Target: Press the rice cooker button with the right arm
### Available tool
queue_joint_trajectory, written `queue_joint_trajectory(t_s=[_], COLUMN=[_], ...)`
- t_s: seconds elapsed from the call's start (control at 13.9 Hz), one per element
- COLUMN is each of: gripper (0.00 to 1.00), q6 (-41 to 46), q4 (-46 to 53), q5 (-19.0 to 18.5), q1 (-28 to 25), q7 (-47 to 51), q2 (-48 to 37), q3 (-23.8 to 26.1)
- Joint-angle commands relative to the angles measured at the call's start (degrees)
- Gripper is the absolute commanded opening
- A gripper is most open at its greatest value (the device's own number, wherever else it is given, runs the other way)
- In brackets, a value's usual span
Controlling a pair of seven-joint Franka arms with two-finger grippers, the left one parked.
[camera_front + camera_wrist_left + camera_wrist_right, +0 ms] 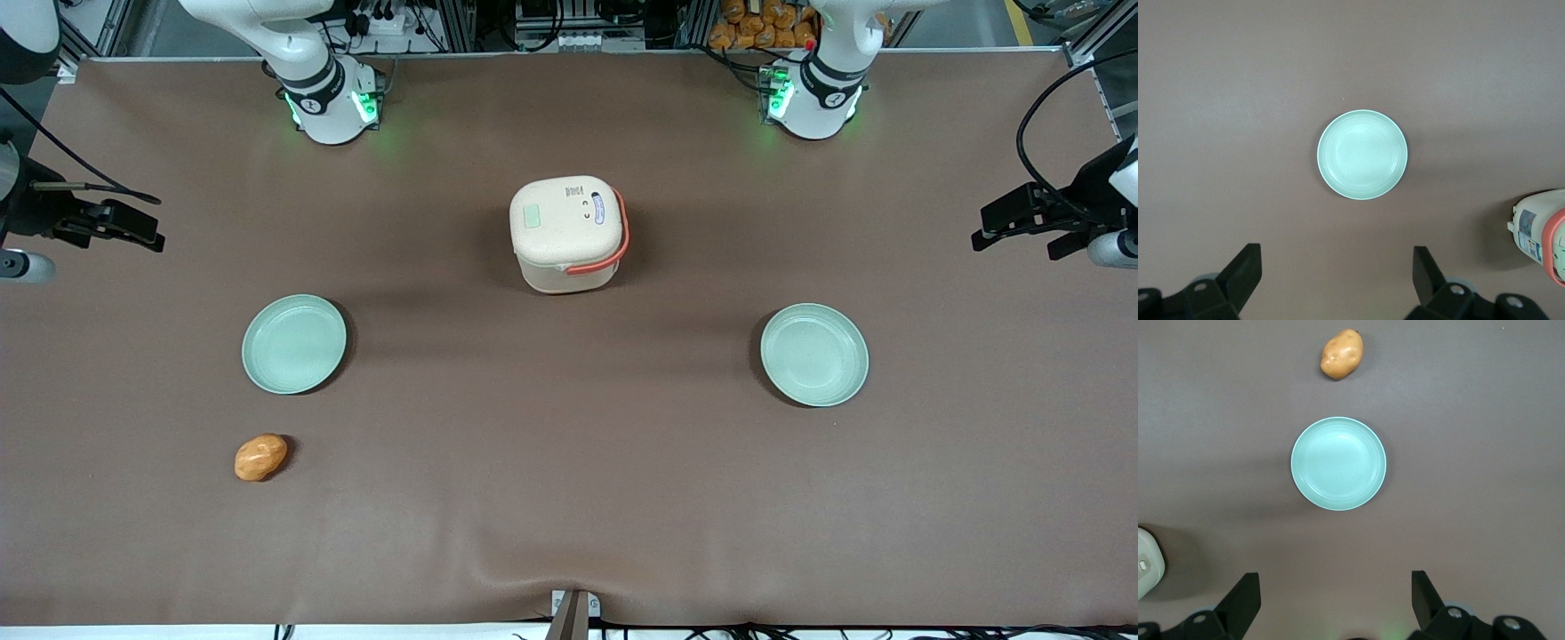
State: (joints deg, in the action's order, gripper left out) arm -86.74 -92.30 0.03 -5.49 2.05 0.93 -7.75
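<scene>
While the right arm (302, 62) holds its gripper (1331, 603) high above the plate (1338, 463), fingers spread wide and empty, the rice cooker (566, 233) stands well apart; its button (532, 216), probably stiff plastic, sits on the lid and likely needs a fingertip pressed straight down.

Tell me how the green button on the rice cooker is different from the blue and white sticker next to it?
The button is pale green and plain, while the label is a blue-and-white oval. The button sits at the working arm's end of the lid; the label sits at the other end, by the orange handle. Both lie flat on the rice cooker lid. The open gripper hangs high above a green plate, not near either.
</scene>
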Motion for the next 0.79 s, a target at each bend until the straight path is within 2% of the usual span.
queue_joint_trajectory(t_s=[0.0,0.36,0.58,0.72], gripper=[1.00,1.00,1.00,1.00], q6=[-0.3,-0.1,0.3,0.5], q4=[-0.1,0.0,-0.1,-0.1], q5=[0.9,1.0,1.0,0.9], q1=[0.1,-0.1,-0.7,-2.8], q7=[0.6,-1.1,-10.8,-12.9], q2=[-0.2,-0.2,-0.1,0.0], q3=[-0.2,-0.1,-0.1,0.0])
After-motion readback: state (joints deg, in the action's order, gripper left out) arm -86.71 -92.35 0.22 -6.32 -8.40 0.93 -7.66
